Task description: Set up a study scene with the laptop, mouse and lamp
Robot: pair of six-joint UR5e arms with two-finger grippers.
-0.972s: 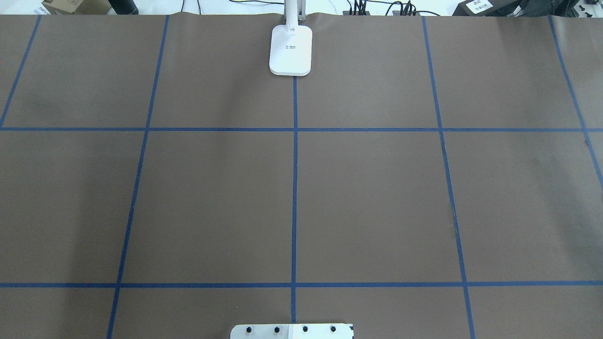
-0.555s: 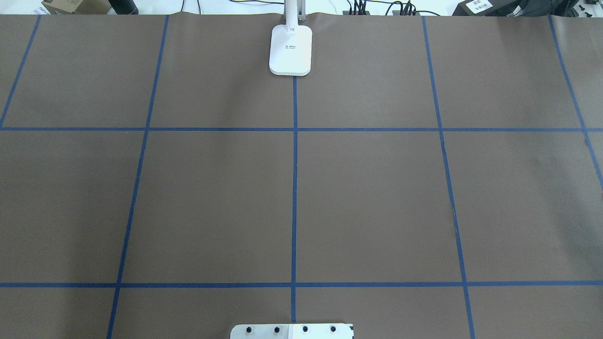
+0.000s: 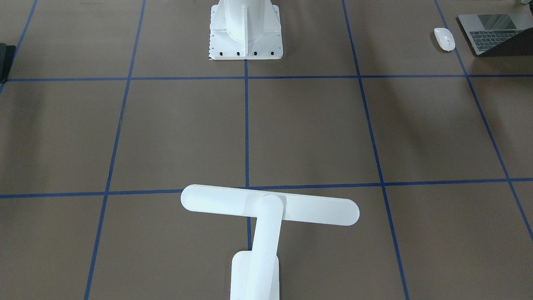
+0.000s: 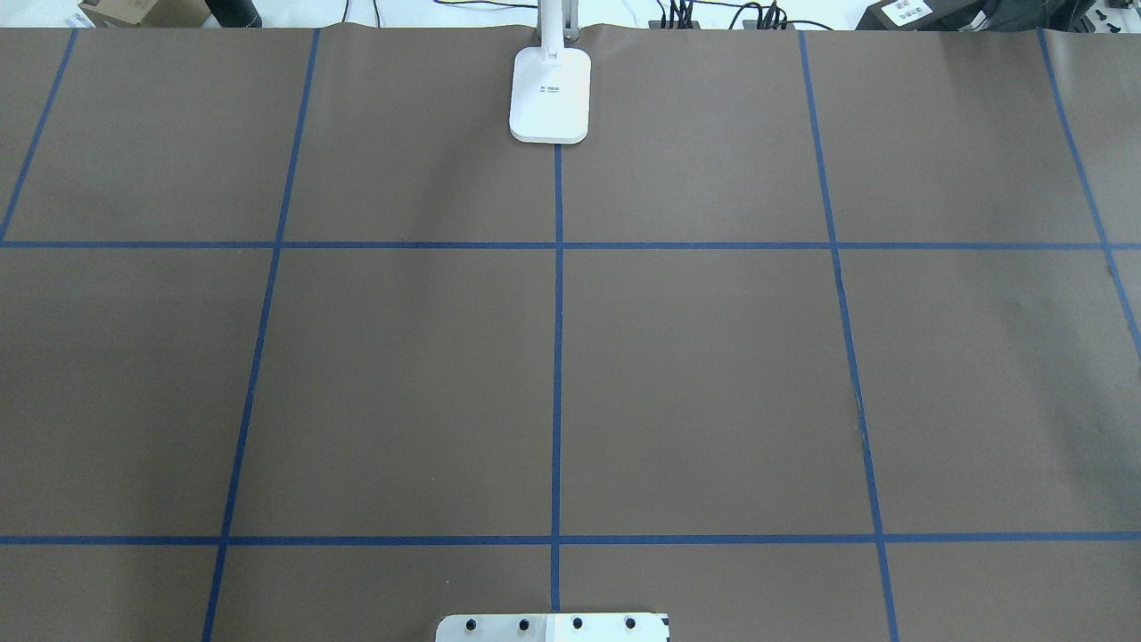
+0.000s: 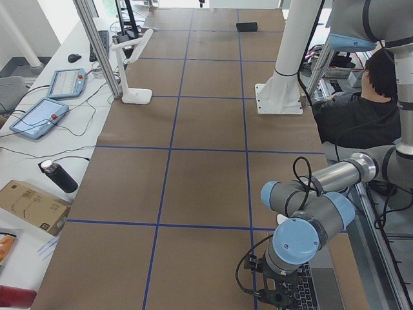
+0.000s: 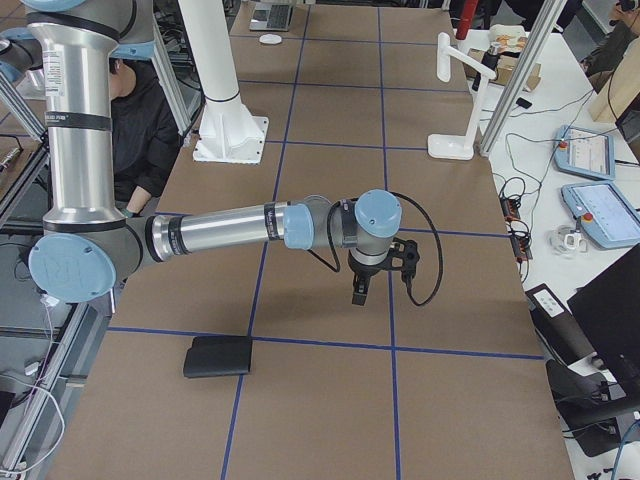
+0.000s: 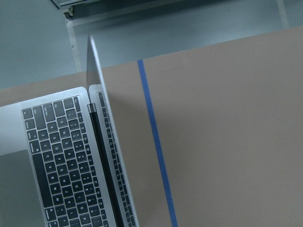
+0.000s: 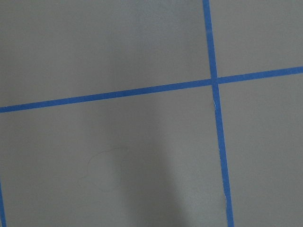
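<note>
The white T-shaped lamp (image 3: 270,205) stands at the table's far edge on the centre line; its base shows in the overhead view (image 4: 550,94). The grey laptop (image 3: 495,33) lies open near the robot's left corner, with the white mouse (image 3: 444,39) beside it. The left wrist view looks down on the laptop's keyboard (image 7: 61,161) and its edge-on screen. My left gripper (image 5: 277,294) hangs over the laptop (image 5: 316,287); it is open. My right gripper (image 6: 360,295) points down over bare table; it is open too.
The white bolted pedestal (image 3: 245,29) stands at the robot's side of the table. A flat black mat (image 6: 218,356) lies near the robot's right end. A person (image 5: 361,110) sits behind the robot. Blue tape lines (image 8: 213,80) grid the brown table cover.
</note>
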